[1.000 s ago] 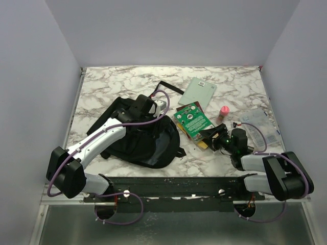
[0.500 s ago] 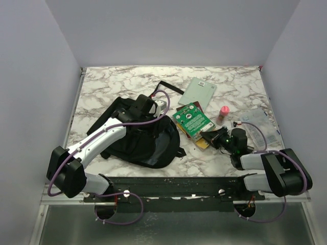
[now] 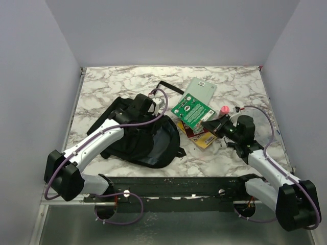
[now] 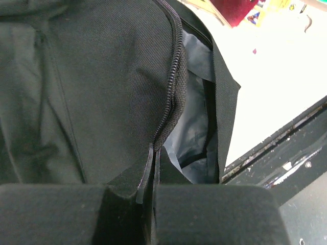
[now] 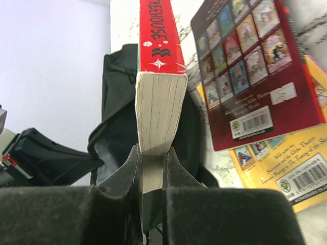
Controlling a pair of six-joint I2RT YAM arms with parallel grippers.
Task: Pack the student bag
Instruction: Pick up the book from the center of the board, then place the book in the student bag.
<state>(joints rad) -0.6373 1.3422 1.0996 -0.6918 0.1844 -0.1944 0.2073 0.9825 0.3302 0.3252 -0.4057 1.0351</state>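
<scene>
Left gripper [image 4: 153, 190] pinching the student bag [image 3: 145, 140] by its zipper edge, left-centre of the worktop [image 3: 112, 81]. I've got my right gripper [image 5: 152, 171] clamped on a red-spined book [image 5: 159, 97].

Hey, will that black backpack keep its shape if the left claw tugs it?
Probably not. The backpack looks like soft fabric, slumped flat, so it would likely sag and fold. The left claw pinches only its zipper edge, so the opening may stretch before the backpack slides.

The left arm [image 3: 102, 137] stretches forward, its left gripper [image 4: 153, 176] pinched closed; the right arm [image 3: 266, 164] angles inward, its right gripper [image 5: 152, 166] clamped narrow.
</scene>
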